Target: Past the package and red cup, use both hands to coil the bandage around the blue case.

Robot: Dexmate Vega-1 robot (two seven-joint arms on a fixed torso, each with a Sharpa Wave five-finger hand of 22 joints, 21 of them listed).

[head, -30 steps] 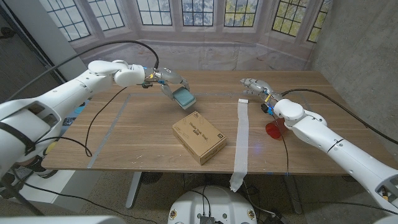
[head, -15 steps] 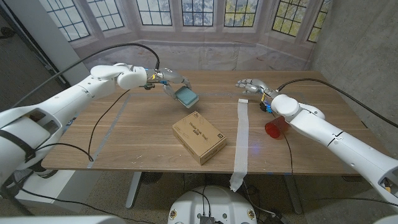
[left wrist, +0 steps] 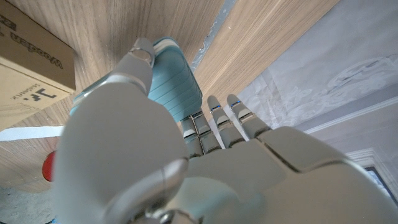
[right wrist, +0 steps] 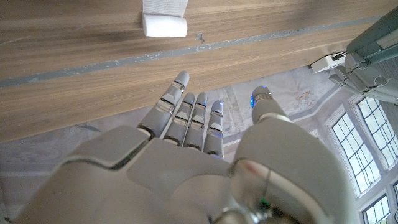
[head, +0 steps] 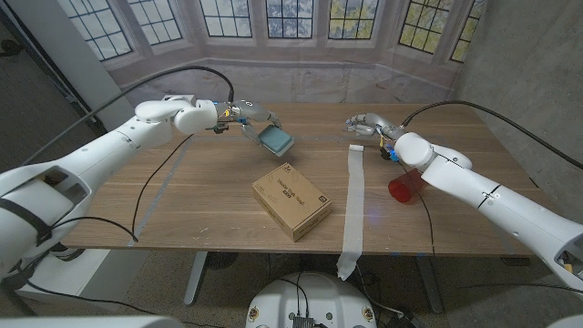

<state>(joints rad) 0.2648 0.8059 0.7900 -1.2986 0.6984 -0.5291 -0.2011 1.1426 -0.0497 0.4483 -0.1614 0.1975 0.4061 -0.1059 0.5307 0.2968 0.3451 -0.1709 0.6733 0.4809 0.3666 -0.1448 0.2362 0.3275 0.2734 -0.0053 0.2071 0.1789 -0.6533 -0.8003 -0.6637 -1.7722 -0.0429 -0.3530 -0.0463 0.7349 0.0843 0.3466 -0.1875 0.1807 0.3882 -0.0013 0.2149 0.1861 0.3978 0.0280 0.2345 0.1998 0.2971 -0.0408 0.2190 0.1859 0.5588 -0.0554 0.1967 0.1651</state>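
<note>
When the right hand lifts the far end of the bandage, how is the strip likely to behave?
Probably floppy: the bandage lies flat along the table and droops over its near edge. Likely light, being thin. Its rolled far end may unroll; the right hand holds nothing.

Table point(head: 228, 196): carries the box, the bandage and the cup.
Box point(head: 291, 200): near the middle of the table, toward its front edge.
Bandage point(head: 353, 200): just right of the box, running from the far part of the table to the front edge and hanging over it; its rolled end point(right wrist: 164, 26) lies at the far end.
Cup point(head: 404, 187): right of the bandage, lying on its side beside the right arm.
Case point(head: 275, 139): behind the box, in the left hand point(head: 248, 120), off the tabletop.
Right hand point(head: 369, 125): behind the bandage's far end, near it.
</note>
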